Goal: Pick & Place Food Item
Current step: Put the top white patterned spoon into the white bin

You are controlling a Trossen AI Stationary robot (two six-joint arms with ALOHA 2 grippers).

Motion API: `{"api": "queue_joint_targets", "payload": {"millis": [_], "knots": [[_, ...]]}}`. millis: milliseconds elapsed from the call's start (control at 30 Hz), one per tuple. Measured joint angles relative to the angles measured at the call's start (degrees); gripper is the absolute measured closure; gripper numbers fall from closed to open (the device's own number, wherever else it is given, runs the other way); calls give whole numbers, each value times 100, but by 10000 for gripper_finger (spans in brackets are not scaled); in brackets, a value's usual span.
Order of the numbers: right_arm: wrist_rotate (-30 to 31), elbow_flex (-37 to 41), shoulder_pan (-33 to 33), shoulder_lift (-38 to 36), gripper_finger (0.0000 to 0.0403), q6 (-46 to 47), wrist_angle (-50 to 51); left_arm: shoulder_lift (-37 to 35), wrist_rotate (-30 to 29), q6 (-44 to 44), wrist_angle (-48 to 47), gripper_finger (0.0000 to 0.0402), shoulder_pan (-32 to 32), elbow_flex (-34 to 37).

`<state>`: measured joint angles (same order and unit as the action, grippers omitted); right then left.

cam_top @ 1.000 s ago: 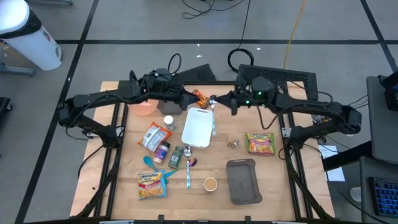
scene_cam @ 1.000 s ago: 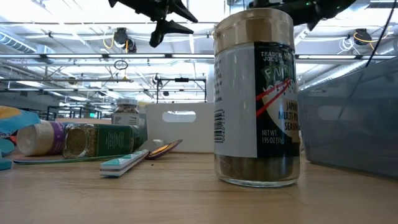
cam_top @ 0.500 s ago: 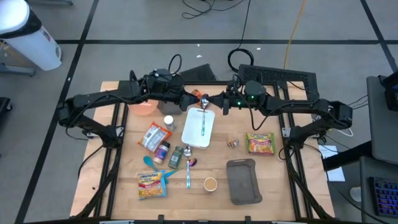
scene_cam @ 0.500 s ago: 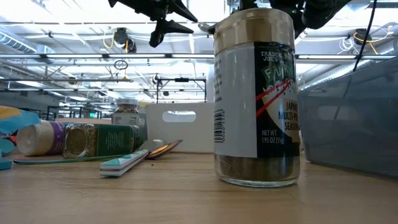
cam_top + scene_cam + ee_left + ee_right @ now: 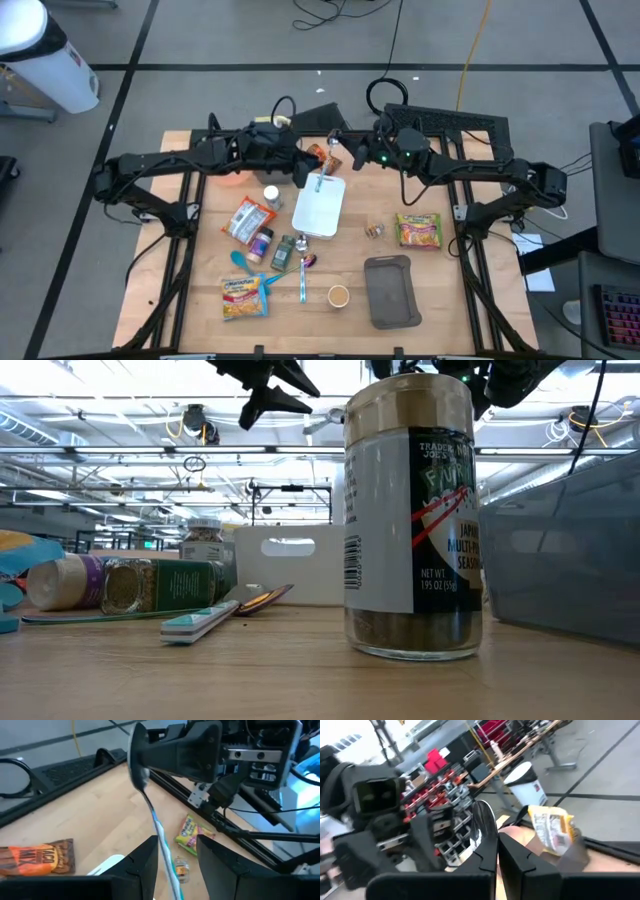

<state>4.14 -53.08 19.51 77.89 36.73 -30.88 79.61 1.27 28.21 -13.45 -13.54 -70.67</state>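
A spoon (image 5: 320, 180) with a silver bowl (image 5: 137, 770) and a blue-and-white handle (image 5: 162, 845) hangs above the far end of a white cutting board (image 5: 318, 210). My right gripper (image 5: 335, 152) is shut on it. My left gripper (image 5: 303, 172) stands open just to the spoon's left. In the left wrist view the handle passes between its two fingers (image 5: 150, 860), close to one of them. I cannot tell whether it touches. An orange taco-mix packet (image 5: 315, 150) lies flat on the table between the two grippers. My right gripper pinches the spoon's bowl (image 5: 482, 820) between its two fingers. The fingers come about level from the table's right side. The spoon is lifted clear, and its handle slants down and away below the fingers.
A pink bowl (image 5: 232, 172) sits at the far left. Spice jars, snack packets and another spoon lie left of and near the board. A ramen packet (image 5: 419, 229), a grey tray (image 5: 389, 290) and a furikake jar (image 5: 338, 295) occupy the right and near side. The furikake jar (image 5: 412, 520) fills the low view.
My right gripper has swung toward the table's left and tipped upward, still shut on the spoon's bowl. The spoon's handle has moved from the board's right edge to above the board's far end, in between my left gripper's fingers. My left gripper has shifted a little and rolled.
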Motion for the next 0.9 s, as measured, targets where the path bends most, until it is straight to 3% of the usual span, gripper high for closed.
{"api": "queue_joint_targets", "payload": {"millis": [167, 433, 533, 900], "knots": [[184, 0, 4, 1, 403, -54, -14, 0, -440, -384, -2, 261, 275, 0], [200, 0, 114, 1, 403, 31, -69, 34, -2061, -1582, -215, 261, 959, -204], [208, 0, 185, 1, 403, 48, -202, 212, -2614, -1913, -649, 261, 1122, -595], [206, 0, 244, 4, 403, 120, -619, 1678, -3015, -2059, -2642, 261, 1088, -2625]]}}
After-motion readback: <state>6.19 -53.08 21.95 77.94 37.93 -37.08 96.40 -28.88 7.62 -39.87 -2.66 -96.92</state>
